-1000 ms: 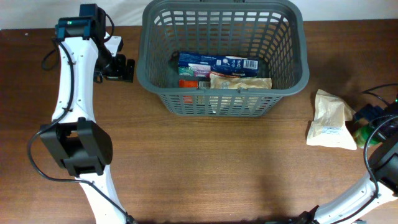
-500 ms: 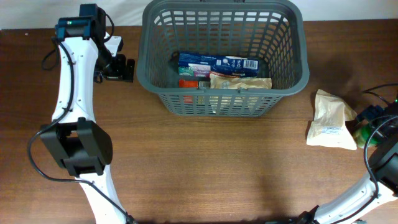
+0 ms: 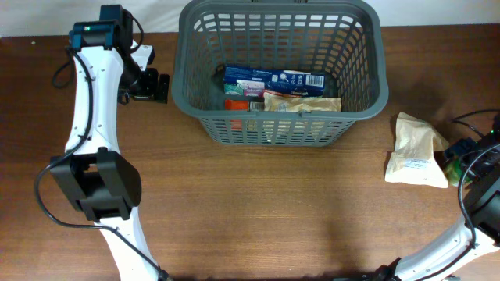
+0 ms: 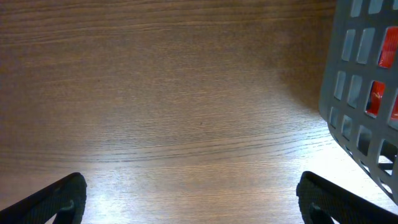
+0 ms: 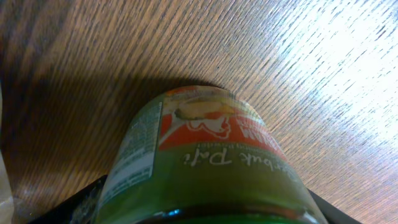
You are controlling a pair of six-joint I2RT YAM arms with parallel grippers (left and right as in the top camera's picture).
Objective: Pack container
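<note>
Looking at the right gripper [image 3: 462,150] out at the table's [image 3: 258,211] right edge, the jar [image 5: 205,162] sits right between its fingers, but I can't tell whether the jaws are clamped on it or just around it. That's my main worry: it's a round, slick jar, so a shallow pinch could let it twist or slide out on the lift.

The bag [image 3: 414,148] lies just beside it, so a sloppy pull-away could drag that along. The basket [image 3: 281,133] is well apart, at the top middle, and its walls are tall. A low carry could clip the rim. Letting go too high could land the jar on the box [image 3: 273,80] and pouch [image 3: 301,102] inside.

The left gripper [image 4: 193,199] is wide open with nothing in it, parked just beside the basket's left wall. Any swing there could shove the basket.
</note>
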